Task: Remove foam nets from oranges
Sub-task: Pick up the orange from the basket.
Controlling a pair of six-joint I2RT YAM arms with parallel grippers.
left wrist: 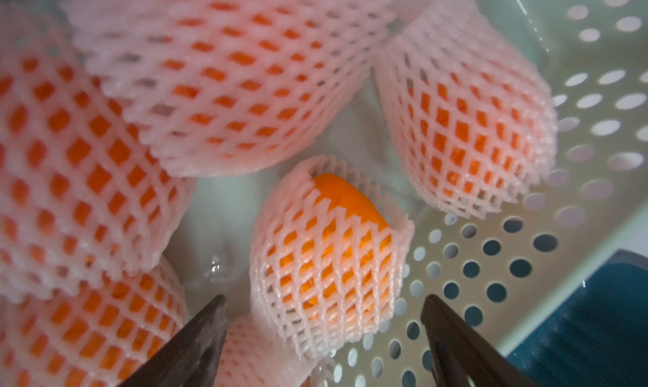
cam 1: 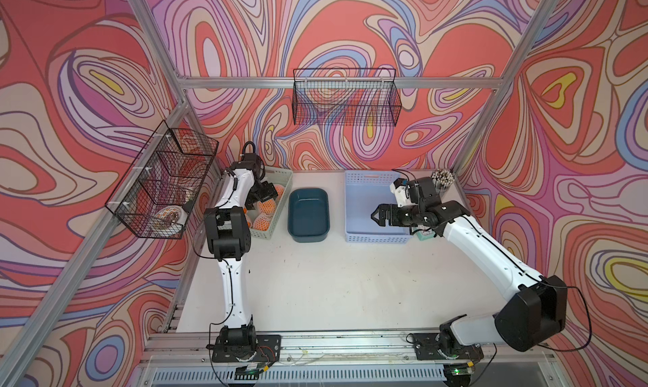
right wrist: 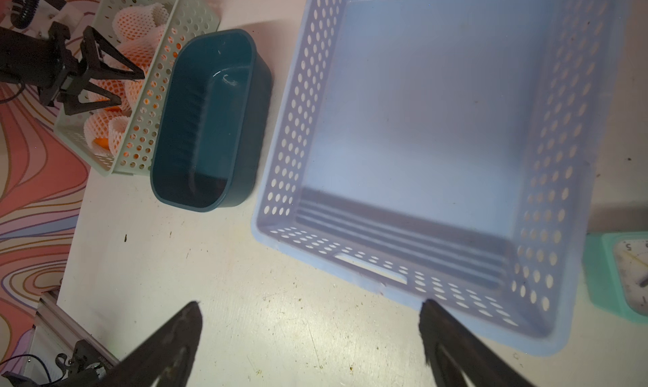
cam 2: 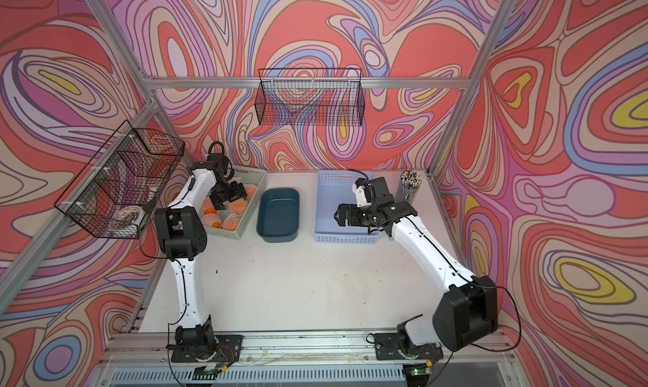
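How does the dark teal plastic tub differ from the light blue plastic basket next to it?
The dark teal plastic tub is smaller, with solid walls and rounded corners; the light blue plastic basket is larger, with perforated walls and squarer corners. Both are empty.

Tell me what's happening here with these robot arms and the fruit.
The left claw is open and down in the green basket, poised over one orange in its foam net, not yet gripping. The other oranges there are netted too. The right claw hangs open by the blue basket. That basket and the teal tub between the baskets hold nothing.
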